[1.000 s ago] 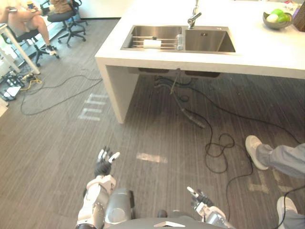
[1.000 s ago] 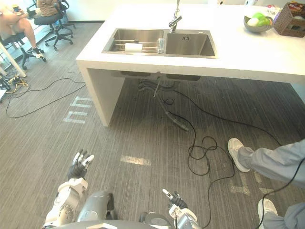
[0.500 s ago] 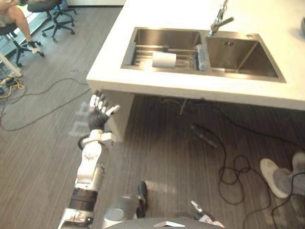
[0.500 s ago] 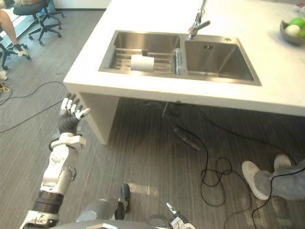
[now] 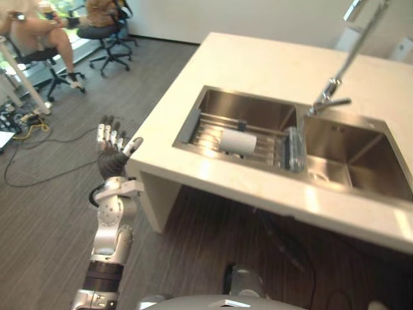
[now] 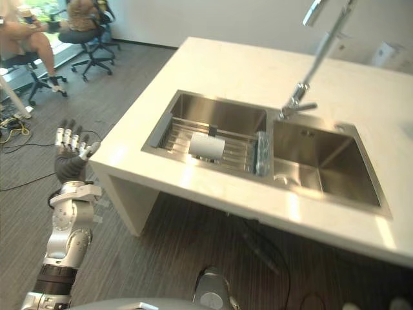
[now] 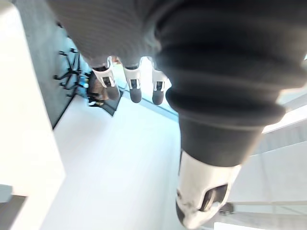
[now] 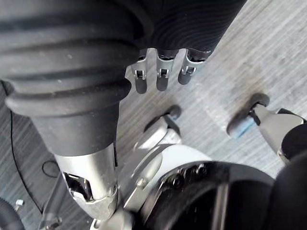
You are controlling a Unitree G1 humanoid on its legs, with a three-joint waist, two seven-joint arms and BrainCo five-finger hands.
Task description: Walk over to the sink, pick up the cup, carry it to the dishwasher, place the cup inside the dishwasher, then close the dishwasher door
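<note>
Far left, a person (image 5: 40,31) sits on an office chair (image 5: 106,35) at the edge of the grey floor (image 5: 45,213). Next over, the robot's left hand (image 5: 113,157) is raised beside the near left corner of the white counter (image 5: 258,64), close to it, contact not clear. Its fingers (image 5: 107,133) are straight and spread, nothing in it. The counter carries a steel sink (image 5: 255,111) with 2 basins. The cup (image 5: 239,141), white, lies on its side on a wire rack (image 5: 205,134) in the left basin, well apart from both hands. Just right of the cup, a clear glass object (image 5: 294,149) stands at the divider between the 2 basins; can't tell exactly what it is. The tap (image 5: 335,95) rises behind the divider, its lever pointing over the right basin (image 5: 361,155). The robot's right hand (image 8: 161,76) shows in its own wrist view, hanging low over the floor, fingers straight and relaxed, holding nothing.
</note>
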